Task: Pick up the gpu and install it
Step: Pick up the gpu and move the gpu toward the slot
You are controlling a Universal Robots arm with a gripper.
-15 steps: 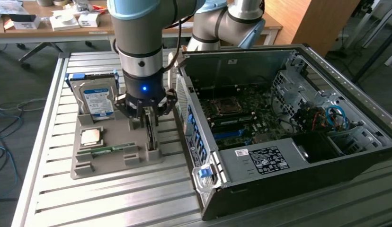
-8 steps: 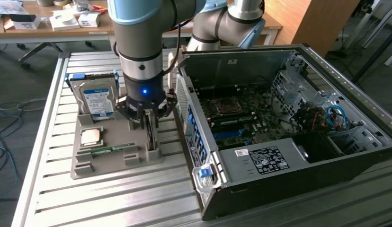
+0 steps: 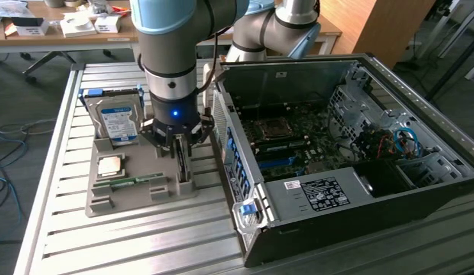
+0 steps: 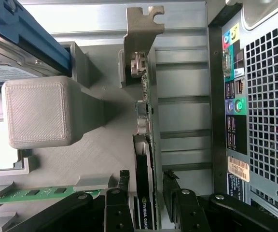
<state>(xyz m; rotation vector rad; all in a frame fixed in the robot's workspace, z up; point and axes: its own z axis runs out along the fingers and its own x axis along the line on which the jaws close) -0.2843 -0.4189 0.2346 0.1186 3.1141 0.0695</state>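
Observation:
The gpu [image 4: 144, 140] stands on edge in a slot of the grey printed holder [image 3: 130, 197], its pale metal bracket [image 4: 142, 34] at the end away from the fingers. My gripper [image 4: 146, 178] is lowered over the card, one black finger [image 4: 124, 182] on each side of it, with small gaps between the pads and the card. The jaws stand open around the card and are not closed on it. In the exterior view the gripper [image 3: 178, 148] sits right above the gpu [image 3: 182, 169], close beside the open computer case [image 3: 336, 143].
On the holder there are also a blue-labelled hard drive [image 3: 118, 120], a CPU [image 3: 110, 165] and a green RAM stick [image 3: 131, 181]. The case's rear panel [image 4: 264, 96] stands close to the gpu. The motherboard [image 3: 287, 146] lies exposed inside the case. A cluttered desk [image 3: 69, 26] stands behind.

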